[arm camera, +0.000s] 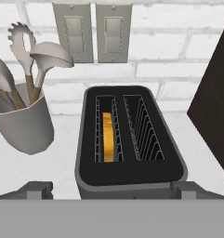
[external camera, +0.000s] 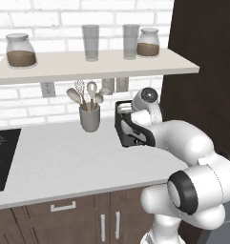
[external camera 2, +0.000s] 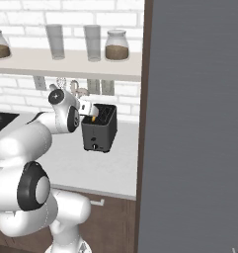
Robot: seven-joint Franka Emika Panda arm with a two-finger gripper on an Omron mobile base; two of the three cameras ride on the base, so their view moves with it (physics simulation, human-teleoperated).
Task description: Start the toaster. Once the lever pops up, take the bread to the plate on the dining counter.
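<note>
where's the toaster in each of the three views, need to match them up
Left base view: the toaster sits right of centre on the worktop, partly behind the white arm.
Right base view: it stands at centre, beside the dark panel, with the arm's hand over its left edge.
Hand view: it lies low and central, seen from above, with the bread in its left slot.
Shared landmark: the grey utensil cup just left of the toaster.

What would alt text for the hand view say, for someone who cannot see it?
A boxy dark grey two-slot toaster seen from above, with one golden-brown slice of bread standing in its left slot and the right slot empty. A grey cup of wooden-handled kitchen utensils stands to its left on the pale worktop, before a white brick wall with two switch plates.
</note>
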